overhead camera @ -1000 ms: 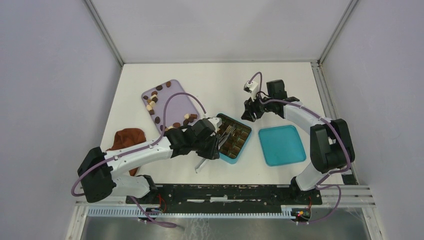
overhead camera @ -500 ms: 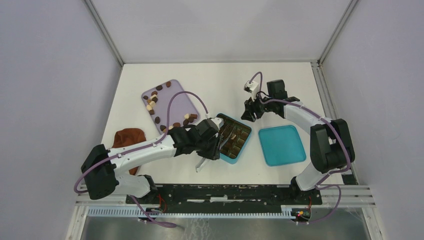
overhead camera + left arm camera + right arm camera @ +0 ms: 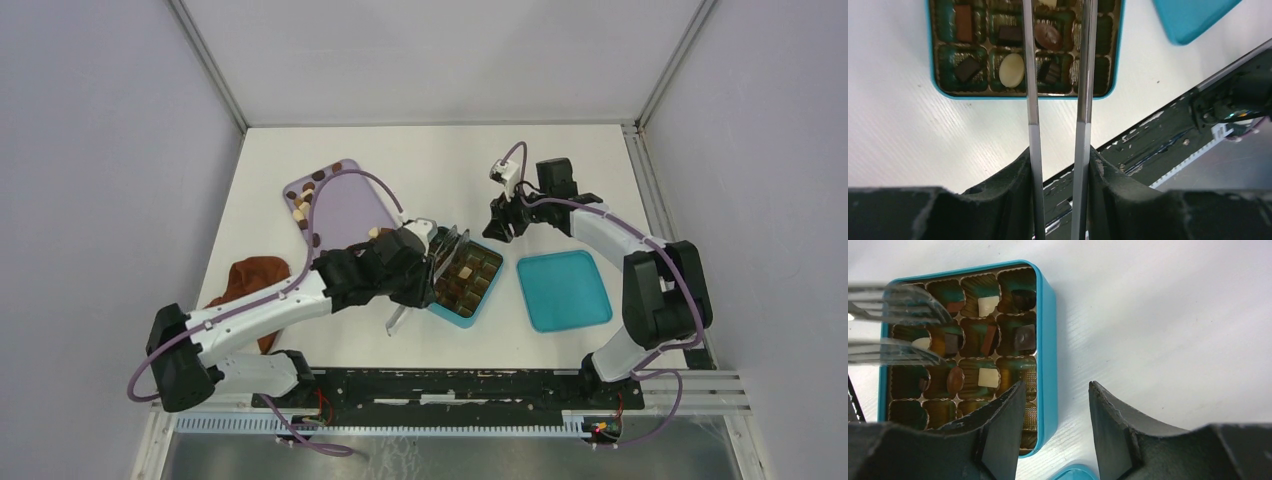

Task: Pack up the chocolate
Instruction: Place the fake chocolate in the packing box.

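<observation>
**Left arm holds tongs over the half-filled box; right jaws stand apart and empty**

The left gripper (image 3: 1059, 159) is closed on a pair of metal tongs (image 3: 1032, 100); each steel arm lies flat against the inside of a finger, with a gap between the arms. The tongs reach out over the teal box (image 3: 1023, 96), but the left wrist view cuts off their tips at its top edge. The right wrist view shows them only as a blur over the box's left cells. Whether they grip a piece cannot be told.

The right gripper (image 3: 1057, 390) has its jaws partly open with nothing between them, only bare table (image 3: 1173, 315). It hovers just beyond the box's far right corner.

The chocolate (image 3: 1011, 70) is in two places. Some pieces, dark, tan and cream, sit one to a cell in the box, which lies mid-table toward the near edge; other cells look empty, and the tongs and left arm hide part of the grid. The rest lies loose along the left side and near edge of the lilac tray (image 3: 350, 195), toward the table's far left; the arm's cable crosses over it.

The teal lid (image 3: 563, 290) lies flat just right of the box. A reddish-brown cloth (image 3: 255, 275) is bunched near the left edge, partly under the left arm.
</observation>
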### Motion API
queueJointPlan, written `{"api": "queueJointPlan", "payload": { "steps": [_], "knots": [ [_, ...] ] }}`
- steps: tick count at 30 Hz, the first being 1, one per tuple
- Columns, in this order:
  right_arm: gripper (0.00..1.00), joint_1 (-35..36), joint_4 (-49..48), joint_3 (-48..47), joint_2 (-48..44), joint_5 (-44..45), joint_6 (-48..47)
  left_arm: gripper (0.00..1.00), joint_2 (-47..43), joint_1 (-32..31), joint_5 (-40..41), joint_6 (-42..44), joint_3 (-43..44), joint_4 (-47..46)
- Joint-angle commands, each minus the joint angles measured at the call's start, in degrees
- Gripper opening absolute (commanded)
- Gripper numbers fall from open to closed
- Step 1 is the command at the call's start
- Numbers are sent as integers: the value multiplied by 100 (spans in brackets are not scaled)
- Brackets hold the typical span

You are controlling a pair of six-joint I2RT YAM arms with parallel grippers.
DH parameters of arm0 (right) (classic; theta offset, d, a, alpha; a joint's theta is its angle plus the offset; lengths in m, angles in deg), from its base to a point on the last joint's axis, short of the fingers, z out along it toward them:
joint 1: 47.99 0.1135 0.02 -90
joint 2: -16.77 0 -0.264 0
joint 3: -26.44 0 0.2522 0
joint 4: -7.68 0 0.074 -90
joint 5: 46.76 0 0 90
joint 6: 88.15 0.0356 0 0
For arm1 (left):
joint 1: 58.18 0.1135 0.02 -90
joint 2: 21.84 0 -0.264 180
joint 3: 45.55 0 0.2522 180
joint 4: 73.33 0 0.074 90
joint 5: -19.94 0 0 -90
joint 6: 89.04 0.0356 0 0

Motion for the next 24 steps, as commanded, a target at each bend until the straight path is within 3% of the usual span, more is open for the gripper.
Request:
{"api": "queueJointPlan", "payload": {
  "steps": [1, 8, 11, 14, 19, 24],
  "knots": [
    [55, -33, -165, -126, -450, -242, -41, 42, -545, 514, 307, 32, 572, 370],
    [56, -25, 225, -368, -881, -406, -233, 43, -1231, 3292, -530, 787, 463, 1058],
    [57, -11, 640, -579, -951, -607, -428, 43, -1077, 4042, -280, 1174, 438, 1391],
    [57, -20, 232, -288, -1098, -832, -184, 43, -811, 4753, -425, 1474, 236, 1330],
    [58, -10, 213, 110, -1230, -959, -422, 43, -507, 5453, -862, 1597, 138, 1245],
    [58, -7, 337, 141, -1278, -1197, -583, 43, -321, 5491, -878, 1634, 195, 1770]
  ]
}}
